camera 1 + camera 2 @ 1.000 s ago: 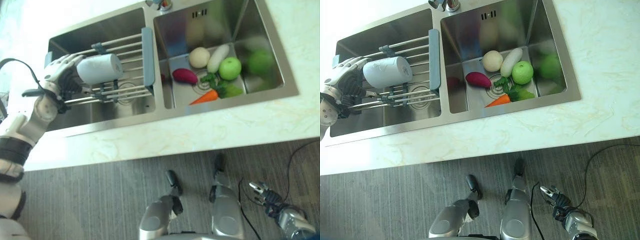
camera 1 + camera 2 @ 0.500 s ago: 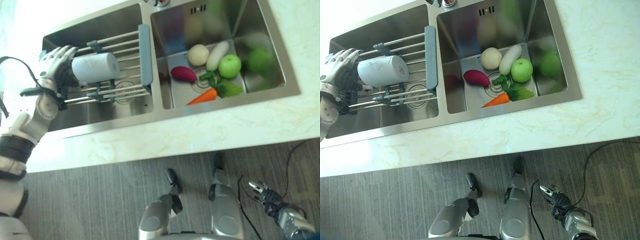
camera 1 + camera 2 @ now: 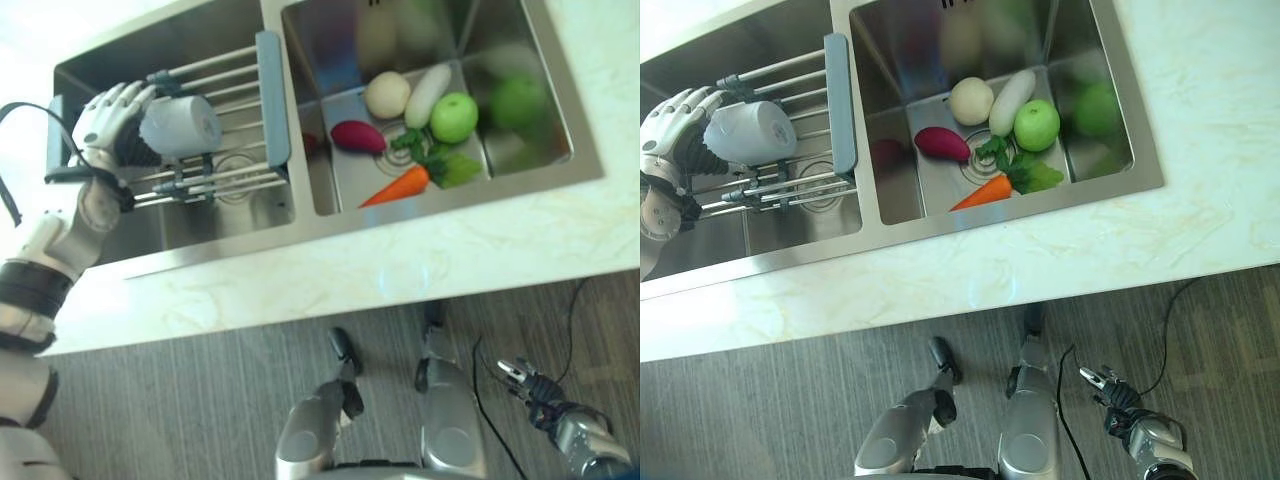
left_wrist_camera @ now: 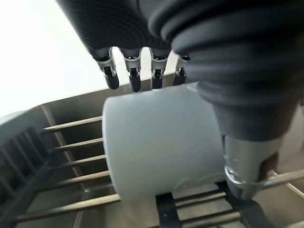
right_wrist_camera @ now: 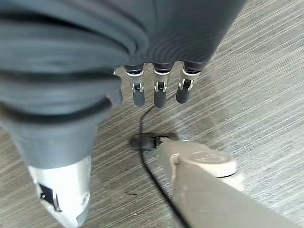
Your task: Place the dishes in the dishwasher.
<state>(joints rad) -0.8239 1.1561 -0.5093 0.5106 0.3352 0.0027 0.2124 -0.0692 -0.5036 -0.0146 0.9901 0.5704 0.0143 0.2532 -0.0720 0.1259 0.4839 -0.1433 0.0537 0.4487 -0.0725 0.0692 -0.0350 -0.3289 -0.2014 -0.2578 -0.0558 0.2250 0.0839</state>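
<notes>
Change: a second ago you had the left hand (image 3: 112,125) at the open end of the cup (image 3: 180,124) with the cup lying across the rack (image 3: 232,172); now the closed base still faces away from the hand. The whole picture has also slid, so part of that is your head moving.
Meaning: I judge you are taking hold of the cup for the lift, so the task is at its start and nothing has left the sink yet.
Left hand: fingers over the top of the cup and thumb low at its side, lightly curled round it. The left wrist view shows the fingertips (image 4: 134,77) past the cup's far edge and the thumb against its near side.
Cup position: at about 10 o'clock in the eye views, in the left basin (image 3: 240,215), resting on the rack's bars near the rack's middle.
Cup look: plain, white, cylindrical, smooth, lying on its side; I cannot tell whether it has a handle.
Right hand: you have the right hand (image 3: 1102,383) hanging at about 5 o'clock over the floor (image 3: 760,410), fingers loosely extended, holding nothing.
Right basin: vegetables (image 3: 400,130) lie there, well apart from the cup.
Worktop: the pale worktop (image 3: 420,265) runs along the sink's near edge.
</notes>
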